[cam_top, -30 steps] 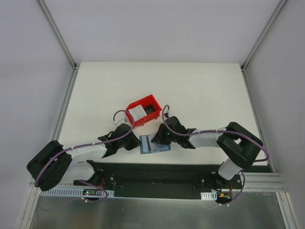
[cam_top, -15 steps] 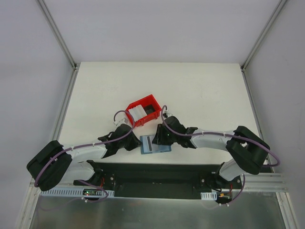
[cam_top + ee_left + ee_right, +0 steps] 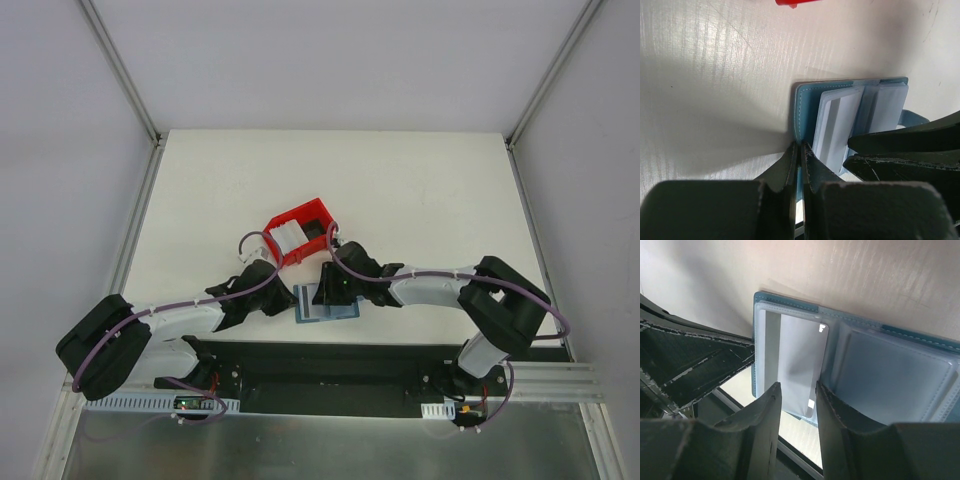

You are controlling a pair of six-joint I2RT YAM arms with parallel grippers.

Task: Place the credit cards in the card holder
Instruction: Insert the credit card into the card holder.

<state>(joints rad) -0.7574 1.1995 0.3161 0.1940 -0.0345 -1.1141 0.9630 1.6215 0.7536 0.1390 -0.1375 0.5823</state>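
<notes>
The teal-blue card holder (image 3: pixel 340 310) lies open near the table's front edge, its clear pockets up. My left gripper (image 3: pixel 288 300) is shut on its left cover edge (image 3: pixel 807 100), with the jaws (image 3: pixel 800 147) pinched tight. A white card (image 3: pixel 800 355) lies in or on the left pocket; it also shows in the left wrist view (image 3: pixel 837 120). My right gripper (image 3: pixel 797 390) hovers over that card's near end, its jaws apart and gripping nothing; in the top view it (image 3: pixel 325 295) covers part of the holder. More white credit cards (image 3: pixel 286 237) stand in the red bin.
The red plastic bin (image 3: pixel 305 213) stands just behind the two grippers. A black rail (image 3: pixel 320 365) runs along the table's front edge, right below the holder. My left fingers (image 3: pixel 695 370) sit close to the right gripper.
My right gripper has moved left, over the card holder's left pocket. The left gripper and the holder have stayed put.
</notes>
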